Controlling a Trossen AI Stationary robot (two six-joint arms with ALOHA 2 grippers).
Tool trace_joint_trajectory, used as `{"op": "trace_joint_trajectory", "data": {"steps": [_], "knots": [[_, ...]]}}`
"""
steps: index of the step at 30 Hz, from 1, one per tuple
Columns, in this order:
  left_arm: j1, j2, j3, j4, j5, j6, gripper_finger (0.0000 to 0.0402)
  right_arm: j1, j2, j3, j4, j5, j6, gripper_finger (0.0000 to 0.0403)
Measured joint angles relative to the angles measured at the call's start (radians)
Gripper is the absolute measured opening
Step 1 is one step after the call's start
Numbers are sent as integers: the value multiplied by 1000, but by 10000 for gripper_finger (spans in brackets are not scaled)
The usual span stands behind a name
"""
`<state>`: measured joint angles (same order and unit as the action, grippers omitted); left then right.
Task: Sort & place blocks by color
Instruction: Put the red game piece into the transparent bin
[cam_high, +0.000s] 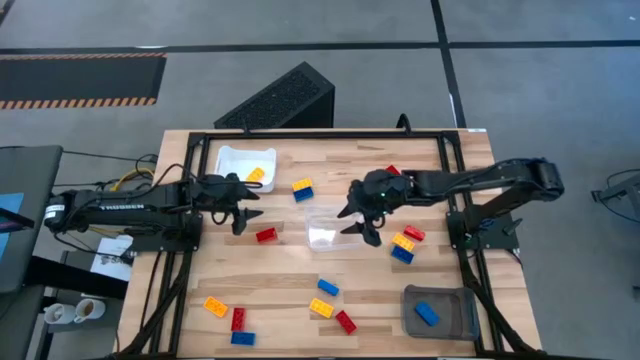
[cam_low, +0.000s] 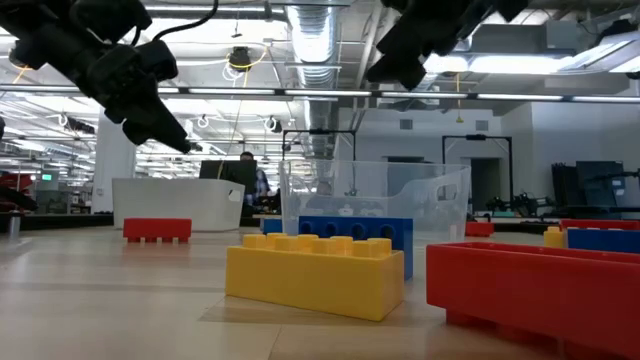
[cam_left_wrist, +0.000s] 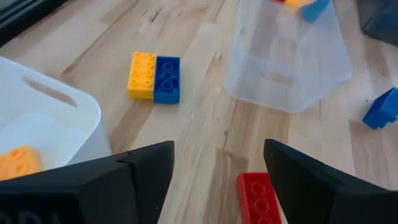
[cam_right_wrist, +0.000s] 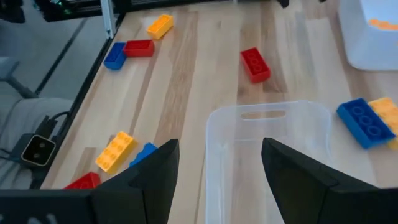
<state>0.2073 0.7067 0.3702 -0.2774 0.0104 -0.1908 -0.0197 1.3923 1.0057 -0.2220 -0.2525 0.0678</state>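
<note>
Red, blue and yellow-orange blocks (cam_high: 265, 235) scattered flat across the frame's middle and lower part, one orange in the upper-left white tray, one blue in the lower-right grey tray

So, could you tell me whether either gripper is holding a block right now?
No. The left gripper and right gripper are both open and empty above the table.

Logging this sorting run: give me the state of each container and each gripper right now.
white tray: upright, holds one orange block
clear bin: upright, empty
grey bin: holds one blue block
left gripper: open, empty, beside white tray
right gripper: open, empty, over clear bin's edge
</note>
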Motion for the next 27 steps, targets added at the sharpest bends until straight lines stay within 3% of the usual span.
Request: {"op": "trace_joint_trajectory", "data": {"steps": [5, 12, 21, 27], "knots": [[0, 0, 0, -48, -43, -4, 241, -41, 23, 0, 34, -71, -18, 249], [1, 19, 0, -87, -75, -22, 246, -84, 13, 0, 59, -83, -53, 249], [-17, 212, 0, -30, 37, -80, 282, -108, 14, -33, 95, -93, -69, 249], [-142, 302, 33, -6, -6, -138, 285, -107, 14, -53, 94, -93, -60, 249]]}}
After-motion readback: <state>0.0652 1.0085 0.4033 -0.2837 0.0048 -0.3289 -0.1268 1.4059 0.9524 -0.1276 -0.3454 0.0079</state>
